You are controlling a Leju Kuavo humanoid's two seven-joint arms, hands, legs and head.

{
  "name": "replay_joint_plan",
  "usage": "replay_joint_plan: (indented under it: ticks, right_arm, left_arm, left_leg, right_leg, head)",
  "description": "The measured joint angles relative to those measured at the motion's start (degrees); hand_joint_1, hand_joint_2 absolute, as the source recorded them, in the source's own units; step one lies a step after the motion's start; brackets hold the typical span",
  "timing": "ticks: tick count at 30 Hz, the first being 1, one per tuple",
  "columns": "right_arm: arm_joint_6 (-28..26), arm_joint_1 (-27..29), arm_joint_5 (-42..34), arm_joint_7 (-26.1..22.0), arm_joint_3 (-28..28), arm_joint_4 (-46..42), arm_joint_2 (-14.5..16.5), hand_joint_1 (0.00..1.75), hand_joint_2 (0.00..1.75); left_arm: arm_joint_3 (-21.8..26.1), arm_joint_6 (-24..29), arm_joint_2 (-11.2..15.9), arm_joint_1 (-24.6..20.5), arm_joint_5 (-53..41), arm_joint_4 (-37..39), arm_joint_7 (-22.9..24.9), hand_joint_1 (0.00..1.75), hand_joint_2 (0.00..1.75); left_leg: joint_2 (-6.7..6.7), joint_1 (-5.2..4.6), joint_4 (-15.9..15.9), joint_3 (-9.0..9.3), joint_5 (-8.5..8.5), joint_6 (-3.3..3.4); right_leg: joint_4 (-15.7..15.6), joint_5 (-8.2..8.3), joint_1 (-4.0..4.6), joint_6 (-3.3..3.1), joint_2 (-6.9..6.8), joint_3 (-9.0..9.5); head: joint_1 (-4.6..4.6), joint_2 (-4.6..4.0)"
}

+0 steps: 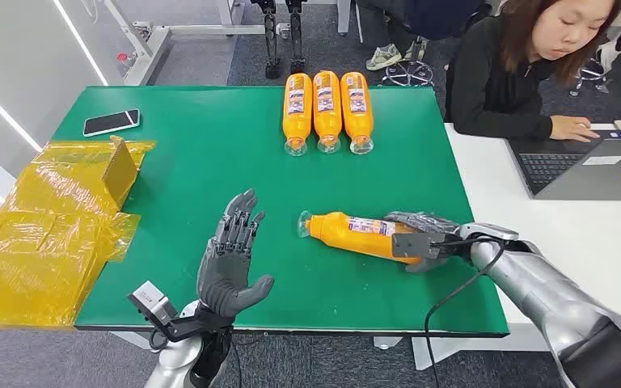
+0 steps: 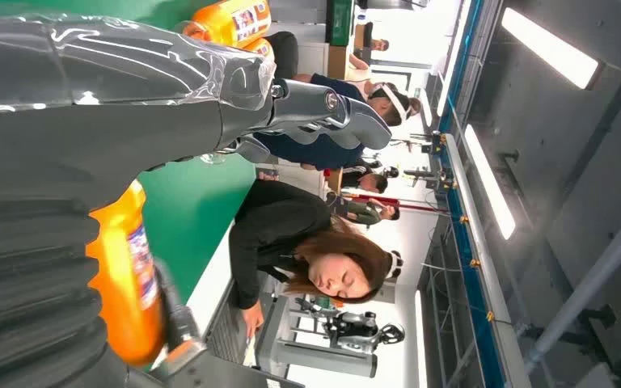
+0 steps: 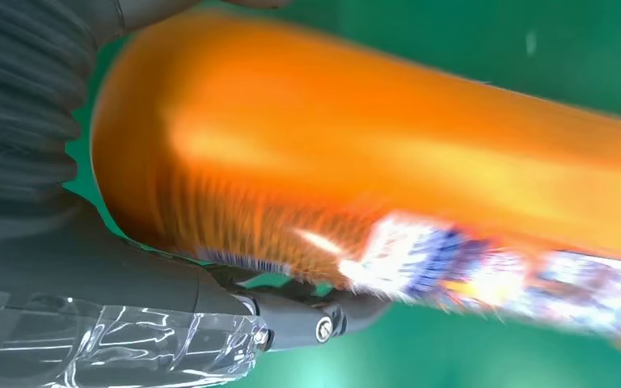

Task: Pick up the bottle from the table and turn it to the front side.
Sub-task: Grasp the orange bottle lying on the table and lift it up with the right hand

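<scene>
- My right hand point(image 1: 422, 234) is wrapped around the base of the bottle point(image 1: 354, 232), lying near-right on the green table point(image 1: 202, 162).
- My left hand point(image 1: 230, 259) hovers, fingers spread, holding nothing.
- Lifting and turning remain.

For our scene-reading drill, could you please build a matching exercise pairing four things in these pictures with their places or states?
Things:
1. left hand
2. right hand
3. phone
4. three orange bottles

States:
A. side by side at the green table's far edge
B. grips the base end of the lying bottle
C. open, holding nothing
D. lies at the far left corner

Pairs: 1-C, 2-B, 3-D, 4-A
</scene>
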Motion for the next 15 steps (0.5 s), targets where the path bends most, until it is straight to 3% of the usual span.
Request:
replay_joint_plan:
  ticks: [10, 15]
  right_arm:
    - [-2.7, 0.6, -0.2, 0.2, 0.3, 0.3, 0.1, 1.75, 1.75]
    - [-7.0, 1.5, 0.2, 0.1, 0.2, -0.4, 0.0, 1.75, 1.75]
  left_arm:
    - [0.0, 0.6, 0.1, 0.1, 0.1, -0.7, 0.0, 0.0, 1.75]
    - [0.0, 1.0, 0.2, 1.0, 0.0, -1.4, 0.0, 0.0, 1.75]
  left_leg:
    - [0.11, 0.01, 0.0, 0.09, 0.01, -0.01]
    - [0.11, 0.0, 0.0, 0.1, 0.05, 0.0]
  right_leg:
    - [0.0, 0.06, 0.0, -0.01, 0.14, 0.04]
    - [0.0, 0.08, 0.0, -0.01, 0.14, 0.04]
  head:
    - [-0.01, 0.0]
    - [-0.01, 0.0]
